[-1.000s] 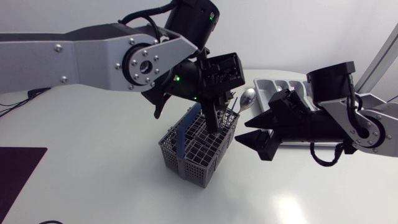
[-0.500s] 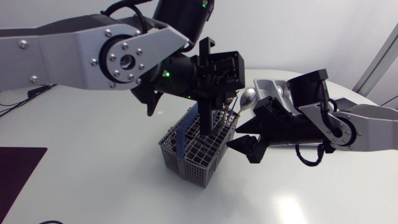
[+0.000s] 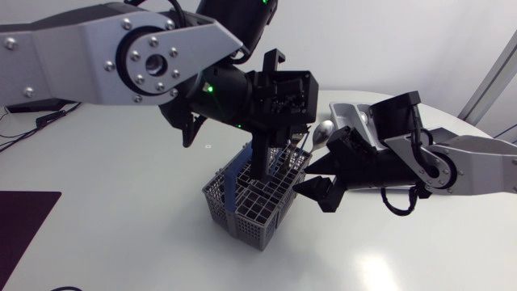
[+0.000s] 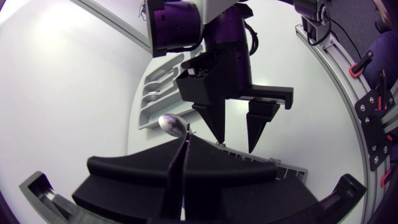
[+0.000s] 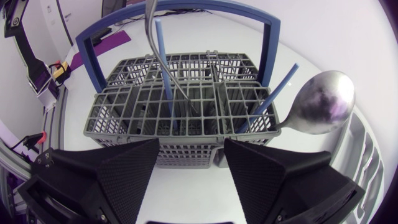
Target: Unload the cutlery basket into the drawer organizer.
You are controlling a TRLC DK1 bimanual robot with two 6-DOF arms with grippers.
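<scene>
Cutlery basket (image 3: 252,200), grey wire mesh with a blue hoop handle (image 5: 271,43), stands near the middle of the white table (image 3: 121,234), with one corner turned toward the camera in the head view. It holds one big metal spoon (image 5: 317,102), which leans out over the rim on the side toward the drawer organizer. It also holds two blue sticks (image 5: 272,93), slanting in different compartments, and one thin metal handle (image 5: 151,15) that rises from an inner compartment up past the hoop.

The left gripper (image 3: 260,170) is tilted over the basket from above. Its fingers are pressed together on that thin metal handle, which shows edge-on in the slit between them in the left wrist view.

The right gripper (image 3: 305,179) sits low, just beside the basket on the organizer side. Its two wedge fingers are spread wide and touch nothing, and its wrist view shows the basket wall in the gap between them.

One drawer organizer (image 3: 349,113), a grey tray with several long slots, lies behind the right arm, apart from the basket. The tabletop is smooth and glossy and catches soft reflections. One dark mat (image 3: 24,230) lies flat at the table's left edge.
</scene>
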